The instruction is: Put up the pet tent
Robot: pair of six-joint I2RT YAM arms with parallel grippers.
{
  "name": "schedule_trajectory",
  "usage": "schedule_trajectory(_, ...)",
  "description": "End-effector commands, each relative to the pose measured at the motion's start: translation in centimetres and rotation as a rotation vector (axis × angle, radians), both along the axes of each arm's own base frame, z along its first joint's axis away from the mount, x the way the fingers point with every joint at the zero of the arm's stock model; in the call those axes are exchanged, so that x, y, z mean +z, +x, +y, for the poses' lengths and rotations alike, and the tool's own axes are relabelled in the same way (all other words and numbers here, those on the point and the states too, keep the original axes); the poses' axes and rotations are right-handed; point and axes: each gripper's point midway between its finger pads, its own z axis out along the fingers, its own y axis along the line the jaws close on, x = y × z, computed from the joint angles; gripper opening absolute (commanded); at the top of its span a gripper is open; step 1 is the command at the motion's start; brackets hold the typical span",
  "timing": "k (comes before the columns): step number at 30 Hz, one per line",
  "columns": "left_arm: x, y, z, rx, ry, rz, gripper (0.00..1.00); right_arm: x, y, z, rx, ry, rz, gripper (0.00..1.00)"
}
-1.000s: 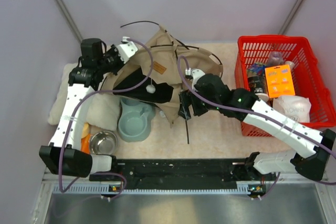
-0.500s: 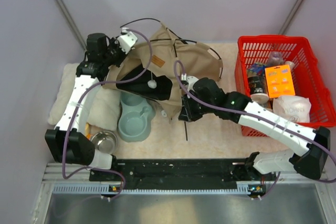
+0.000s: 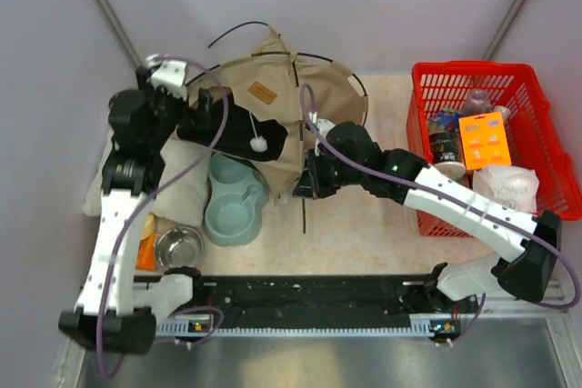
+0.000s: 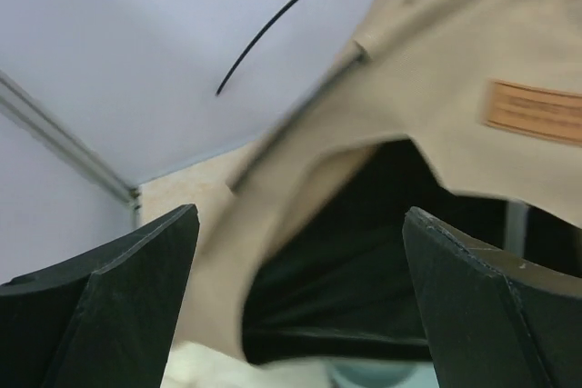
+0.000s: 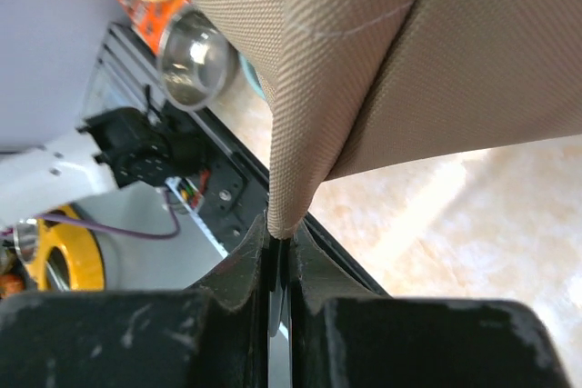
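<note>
Right wrist view: the right gripper (image 5: 280, 235) has its two fingers pressed together on a pointed bottom corner of the pet tent (image 5: 436, 61), the tan weave running down into the narrow slit between them. From above, this gripper (image 3: 310, 184) sits at the tent's near right edge, and a thin black pole (image 3: 303, 213) juts out below it across the beige table (image 3: 364, 233).

The left gripper (image 4: 300, 215) stands spread wide, one black finger (image 4: 136, 297) at each side of its camera's picture, with nothing between them. It faces the tent's dark doorway (image 4: 382, 252) without touching the fabric. From above, the left gripper (image 3: 202, 100) hangs just beside the tent's left flank.

The pet tent (image 3: 273, 74) lies at the back middle of the table, between the two arms, its cloth creased and slack. Its brown label (image 3: 263, 93) faces up, a small white ball (image 3: 259, 144) dangles over the dark lining, and a curved pole end (image 3: 241, 32) sticks out free at the back.

Just in front of the tent sits a grey double bowl (image 3: 232, 208). A steel bowl (image 3: 177, 247) is nearer the left arm's base, and a cream pillow (image 3: 98, 190) lies along the left edge. A red basket (image 3: 473, 68) of small goods stands well apart at the right.
</note>
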Motion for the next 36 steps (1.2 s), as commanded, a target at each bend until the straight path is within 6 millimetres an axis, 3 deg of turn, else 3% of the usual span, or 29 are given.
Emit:
schedule_trajectory(1,3.5,-6.6,-2.9,-0.115,-0.342,-0.117,0.99,7.3,2.3,3.0,-0.031,0.212,-0.108,0.0)
schedule_trajectory(5,2.4,-10.5,-3.3,-0.141,-0.456,-0.131,0.99,8.2,2.6,3.7,-0.037,0.235,-0.092,0.0)
schedule_trajectory(9,1.5,-11.8,-1.6,-0.047,-0.49,-0.177,0.99,7.6,2.9,4.4,-0.035,0.228,-0.07,0.0)
schedule_trajectory(11,1.2,-12.3,-2.4,-0.086,-0.51,-0.15,0.98,7.4,2.9,4.9,-0.033,0.228,-0.047,0.0)
schedule_trajectory(17,-5.8,-13.5,-5.9,-0.235,-0.57,0.121,0.94,9.3,3.6,6.0,-0.064,0.271,-0.015,0.0)
schedule_trajectory(27,-11.7,-15.6,-7.0,-0.29,-0.603,0.195,0.96,8.8,3.4,5.6,-0.114,0.228,0.076,0.0)
schedule_trajectory(32,-12.7,-16.6,-8.0,-0.351,-0.656,0.205,0.93,8.9,3.3,5.5,-0.136,0.234,0.104,0.0)
schedule_trajectory(36,-12.2,-17.2,-8.8,-0.422,-0.688,0.159,0.91,9.6,3.3,5.4,-0.156,0.253,0.107,0.0)
